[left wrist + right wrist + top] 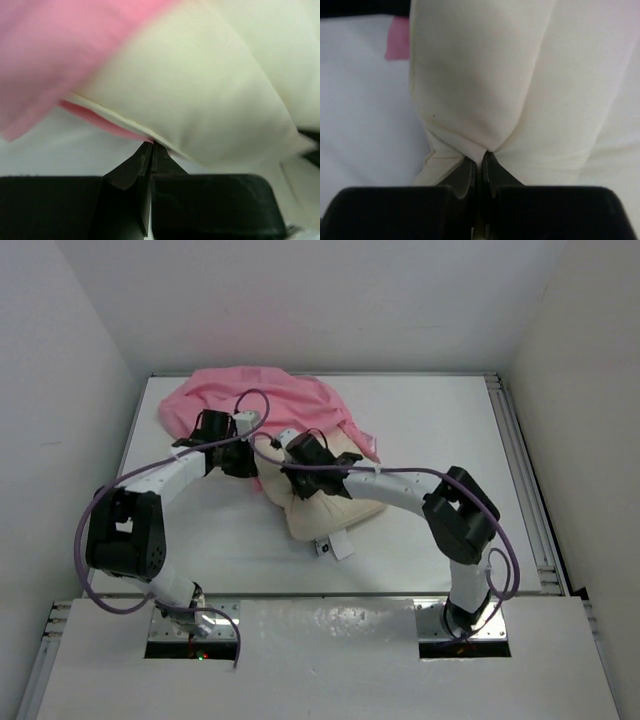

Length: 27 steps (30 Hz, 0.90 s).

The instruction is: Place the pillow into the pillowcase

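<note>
The pink pillowcase [260, 405] lies bunched at the back of the table, its near part draped over the far end of the cream pillow [335, 512]. My left gripper [243, 462] sits at the pillowcase mouth. In the left wrist view its fingertips [151, 145] are shut on the thin lower pink layer [95, 120] under the pillow [200, 90]. My right gripper [300, 478] grips the middle of the pillow's left side. In the right wrist view it [482, 156] is shut on a pinched fold of the pillow [485, 75]. A white tag [336, 545] shows on the pillow's near edge.
The white table [450, 440] is enclosed by white walls on the left, back and right. A metal rail [525, 480] runs along its right edge. Purple cables loop over both arms.
</note>
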Each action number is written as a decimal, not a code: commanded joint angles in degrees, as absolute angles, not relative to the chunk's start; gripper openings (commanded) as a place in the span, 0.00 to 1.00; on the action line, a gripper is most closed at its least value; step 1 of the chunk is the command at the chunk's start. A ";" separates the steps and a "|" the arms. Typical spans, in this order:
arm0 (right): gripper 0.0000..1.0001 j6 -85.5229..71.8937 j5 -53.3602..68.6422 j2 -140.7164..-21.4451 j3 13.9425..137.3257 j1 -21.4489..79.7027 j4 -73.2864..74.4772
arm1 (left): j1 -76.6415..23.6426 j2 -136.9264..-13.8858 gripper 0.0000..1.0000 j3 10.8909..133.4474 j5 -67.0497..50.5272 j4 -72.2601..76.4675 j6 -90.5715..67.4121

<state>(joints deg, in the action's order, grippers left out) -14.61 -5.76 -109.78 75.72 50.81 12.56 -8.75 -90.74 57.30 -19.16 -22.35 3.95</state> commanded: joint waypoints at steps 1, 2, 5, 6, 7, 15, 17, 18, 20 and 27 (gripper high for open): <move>0.00 -20.63 -3.69 -108.73 82.96 45.63 5.11 | -11.25 -86.84 0.00 61.08 -29.00 -30.83 14.49; 0.00 -21.96 -3.78 -108.02 84.97 43.44 2.23 | -11.95 -86.57 0.00 62.65 -30.66 -33.55 16.42; 0.00 -26.27 -5.26 -107.40 88.23 39.74 -2.26 | -14.75 -85.35 0.00 66.16 -33.57 -39.35 21.59; 0.00 -27.15 -6.14 -107.49 88.76 39.20 -3.07 | -15.64 -84.91 0.00 67.14 -34.27 -40.85 23.01; 0.00 -28.72 -8.15 -108.01 89.12 38.24 -4.38 | -17.21 -84.29 0.00 68.19 -36.45 -43.74 25.99; 0.00 -35.86 -11.07 -113.02 91.15 40.34 -6.59 | -24.08 -86.31 0.00 81.99 -51.23 -54.84 34.28; 0.00 -39.09 -10.64 -113.73 88.18 40.96 -6.85 | -24.87 -86.83 0.00 83.75 -53.69 -57.47 35.85; 0.00 -40.16 -9.59 -113.82 86.33 40.61 -9.12 | -24.96 -86.75 0.00 83.85 -54.57 -59.39 37.86; 0.00 -43.57 -3.63 -113.73 80.79 39.73 -12.90 | -24.44 -86.23 0.00 81.75 -54.76 -60.73 39.72; 0.97 -40.35 13.01 -108.30 74.02 35.60 -13.30 | -18.39 -84.64 0.50 83.04 -50.46 -67.85 47.55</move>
